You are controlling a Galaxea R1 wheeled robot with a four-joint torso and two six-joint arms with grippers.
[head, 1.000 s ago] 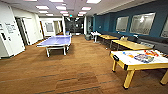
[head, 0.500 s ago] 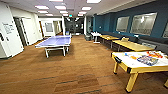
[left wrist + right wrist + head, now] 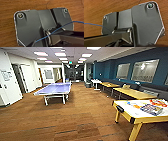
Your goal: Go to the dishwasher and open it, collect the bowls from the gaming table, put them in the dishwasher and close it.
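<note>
The gaming table (image 3: pixel 124 113) stands at the right of the head view, close by, with a white top, pale yellow sides and legs, and a dark slot (image 3: pixel 119 108) on its near end. Colourful items lie on its top, among them a flat printed box (image 3: pixel 151 109) and a red-orange thing (image 3: pixel 158 102); I cannot make out bowls among them. The dishwasher is out of view. In both wrist views my arms' dark plates hang over the brown wooden floor (image 3: pixel 7 25) (image 3: pixel 94 12), each with a thin blue cable (image 3: pixel 65 25) (image 3: pixel 92 24) crossing it.
A blue table-tennis table (image 3: pixel 53 88) stands left of centre. Yellow-topped desks (image 3: pixel 133 93) line the dark blue right wall, with a small white table (image 3: pixel 96 81) beyond them. A wide strip of wooden floor (image 3: pixel 82 112) runs between them towards a far corridor. White walls and doors are on the left.
The whole head view has shifted a little, so the camera has moved. Nothing in the room has moved.
</note>
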